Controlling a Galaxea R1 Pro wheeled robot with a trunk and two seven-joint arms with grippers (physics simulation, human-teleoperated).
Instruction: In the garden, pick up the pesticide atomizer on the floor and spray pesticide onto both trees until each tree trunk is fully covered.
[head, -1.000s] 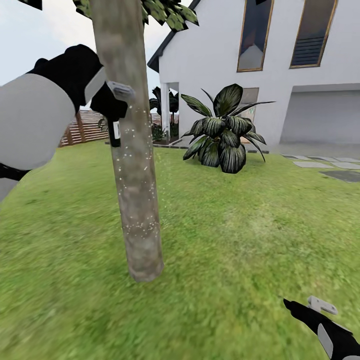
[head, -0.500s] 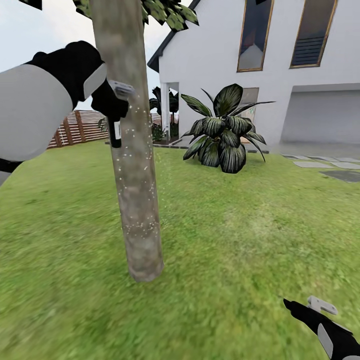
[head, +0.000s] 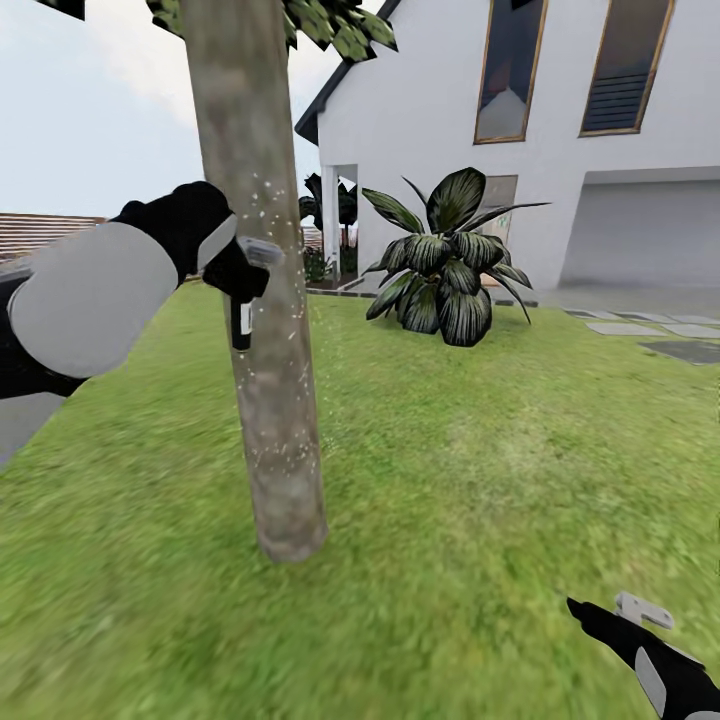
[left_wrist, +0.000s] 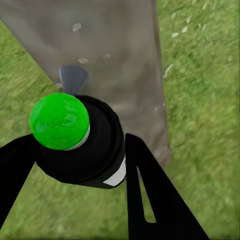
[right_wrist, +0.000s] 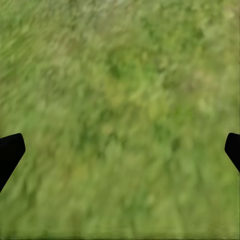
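a: left gripper (head: 243, 275) is up beside the tree trunk (head: 262, 300), on its left side, about mid-height. fingers clamped on the pesticide atomizer (head: 241, 322).

b: confirm from the left wrist view: black fingers (left_wrist: 150, 195) either side of the dark bottle (left_wrist: 87, 145), white label patch at its edge, bright green cap facing the camera. trunk (left_wrist: 115, 60) just beyond it, grass below.

a: bottle hangs down below the gripper, right against the left edge of the bark. touching or a hair apart, cannot tell.

b: white specks scattered over the trunk from roughly gripper height down toward the base. a few flecks on the grass side too.

a: right gripper (head: 625, 615) low at the near right, over the lawn (head: 480, 470). right wrist view has only the two dark fingertips (right_wrist: 10, 150) at the far edges, blurred grass between. spread wide, holding nothing.

b: trunk base stands in the lawn, centre-left, near. blocky green leaves (head: 330, 22) at the top edge.

a: far side: white house (head: 450, 100), a dark broad-leaved plant (head: 440, 265) before it, stepping stones (head: 650, 330) at far right, slat fence (head: 40, 232) at far left.
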